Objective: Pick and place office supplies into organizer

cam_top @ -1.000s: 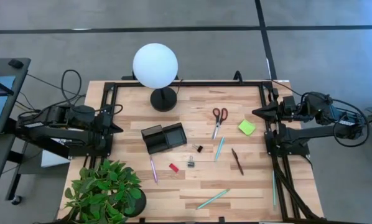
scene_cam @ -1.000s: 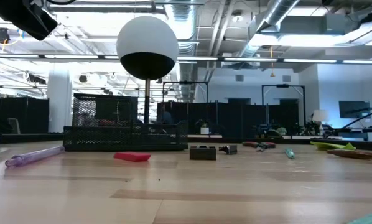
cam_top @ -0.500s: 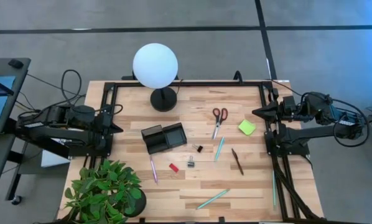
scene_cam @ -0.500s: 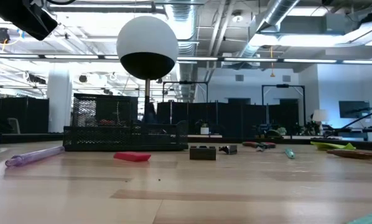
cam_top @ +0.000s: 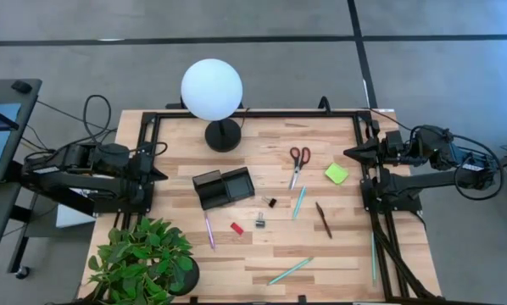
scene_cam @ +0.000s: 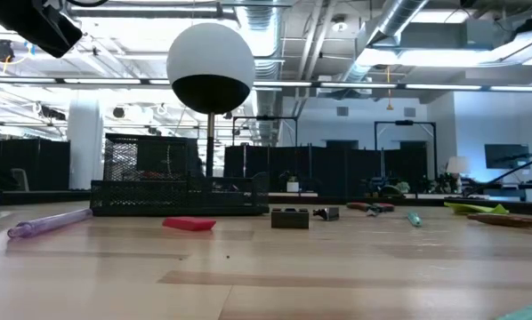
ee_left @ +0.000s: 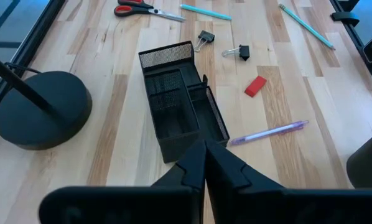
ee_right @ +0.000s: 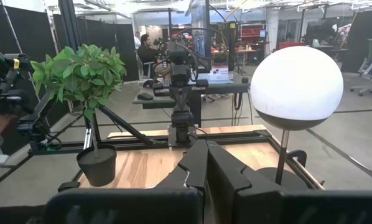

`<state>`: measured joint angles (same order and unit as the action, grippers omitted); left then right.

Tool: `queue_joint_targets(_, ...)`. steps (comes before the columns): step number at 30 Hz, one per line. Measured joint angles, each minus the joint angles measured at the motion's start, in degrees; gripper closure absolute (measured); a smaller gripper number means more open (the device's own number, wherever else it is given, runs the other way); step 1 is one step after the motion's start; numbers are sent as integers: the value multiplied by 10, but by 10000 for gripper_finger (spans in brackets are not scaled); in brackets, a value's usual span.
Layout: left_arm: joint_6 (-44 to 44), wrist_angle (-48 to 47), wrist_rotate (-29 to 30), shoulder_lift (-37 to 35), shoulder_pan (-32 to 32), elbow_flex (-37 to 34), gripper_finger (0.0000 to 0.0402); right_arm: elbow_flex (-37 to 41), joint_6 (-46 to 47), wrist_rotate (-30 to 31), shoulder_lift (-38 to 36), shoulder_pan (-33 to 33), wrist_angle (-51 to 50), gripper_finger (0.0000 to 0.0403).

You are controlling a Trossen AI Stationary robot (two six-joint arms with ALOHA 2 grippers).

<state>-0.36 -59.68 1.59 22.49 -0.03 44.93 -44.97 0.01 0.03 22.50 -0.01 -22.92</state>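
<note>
We see the left gripper [cam_top: 162,175] and the right gripper [cam_top: 348,153] both fully closed and empty, parked at opposite edges of the surface [cam_top: 262,250].

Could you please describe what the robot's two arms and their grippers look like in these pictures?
Both arms are dark, nearly black, built of jointed segments on black frame rails at the table's sides. The left gripper and right gripper each taper to a pointed tip. In the left wrist view the fingers are matte black and angular. Black cables loop behind each arm's base.
</note>
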Motion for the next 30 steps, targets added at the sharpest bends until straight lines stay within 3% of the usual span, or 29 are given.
queue_joint_targets(8,17,0,66,0,0,0,401,0,0,0,0,0,0,403)
queue_joint_targets(13,13,12,67,0,0,-1,401,0,0,0,0,0,0,403)
queue_joint_targets(15,-28,39,61,0,0,-6,401,0,0,0,0,0,0,403)
queue_joint_targets(20,-103,218,93,0,0,-36,401,0,0,0,0,0,0,403)
queue_joint_targets(27,-72,519,101,27,0,-85,401,0,0,0,0,0,0,403)
queue_joint_targets(30,-87,549,88,41,0,-88,401,0,0,0,0,0,0,403)
